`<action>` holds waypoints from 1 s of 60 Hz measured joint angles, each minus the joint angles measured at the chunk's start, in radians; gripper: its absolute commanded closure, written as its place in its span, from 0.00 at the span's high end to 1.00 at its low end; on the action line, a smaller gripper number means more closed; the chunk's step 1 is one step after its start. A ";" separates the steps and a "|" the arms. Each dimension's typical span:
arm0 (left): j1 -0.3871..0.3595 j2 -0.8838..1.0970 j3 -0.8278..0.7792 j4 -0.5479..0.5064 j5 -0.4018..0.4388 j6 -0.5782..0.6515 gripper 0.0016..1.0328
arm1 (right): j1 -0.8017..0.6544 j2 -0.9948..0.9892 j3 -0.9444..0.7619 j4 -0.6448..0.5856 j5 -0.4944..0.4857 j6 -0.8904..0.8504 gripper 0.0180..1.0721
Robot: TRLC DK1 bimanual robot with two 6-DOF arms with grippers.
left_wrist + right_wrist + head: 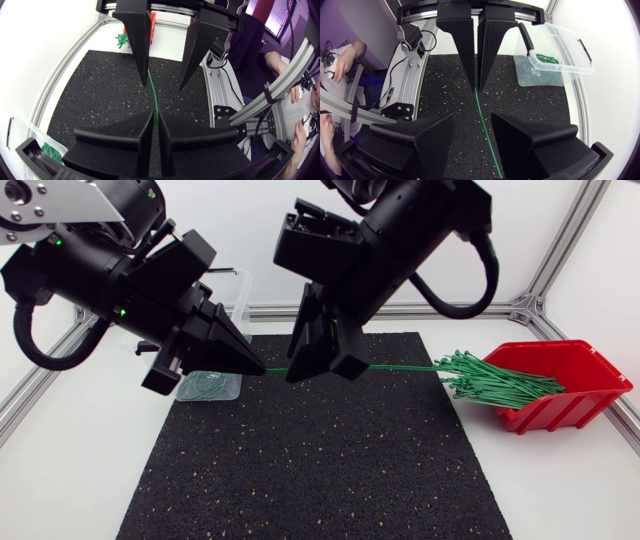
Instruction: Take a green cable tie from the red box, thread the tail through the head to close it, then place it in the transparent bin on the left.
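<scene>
Green cable tie (400, 366) runs level above the mat (320, 470) — left gripper (262, 369) clamps one end to steady it, right gripper (325, 368) stands parted around it — seemingly ready to regrip for threading.

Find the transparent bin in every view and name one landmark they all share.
Head view: the transparent bin sits at the far left corner of the black mat, partly hidden by the left gripper.
Left wrist view: only a corner of it shows, with green cable ties inside, beside the gripper, at the mat's edge.
Right wrist view: the bin is ahead of the gripper, at the mat's corner.
Shared landmark: the black mat.
</scene>
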 measured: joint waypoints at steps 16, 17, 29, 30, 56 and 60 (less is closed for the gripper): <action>0.006 0.000 0.000 -0.031 -0.003 0.038 0.03 | 0.005 0.063 0.005 0.016 0.029 0.000 0.30; 0.006 0.000 0.000 -0.031 -0.003 0.039 0.03 | 0.005 0.066 0.005 0.016 0.028 0.000 0.27; 0.021 0.000 0.000 -0.031 -0.003 0.053 0.03 | 0.005 0.074 0.010 0.016 0.028 0.000 0.05; 0.021 0.000 0.000 -0.031 -0.003 0.055 0.03 | 0.005 0.074 0.011 0.016 0.028 0.000 0.05; 0.071 0.000 0.000 -0.011 0.064 0.061 0.53 | -0.004 0.070 0.013 0.012 -0.045 0.023 0.05; 0.097 -0.001 0.000 0.033 0.113 0.036 0.61 | -0.021 0.063 0.006 0.015 -0.070 0.033 0.05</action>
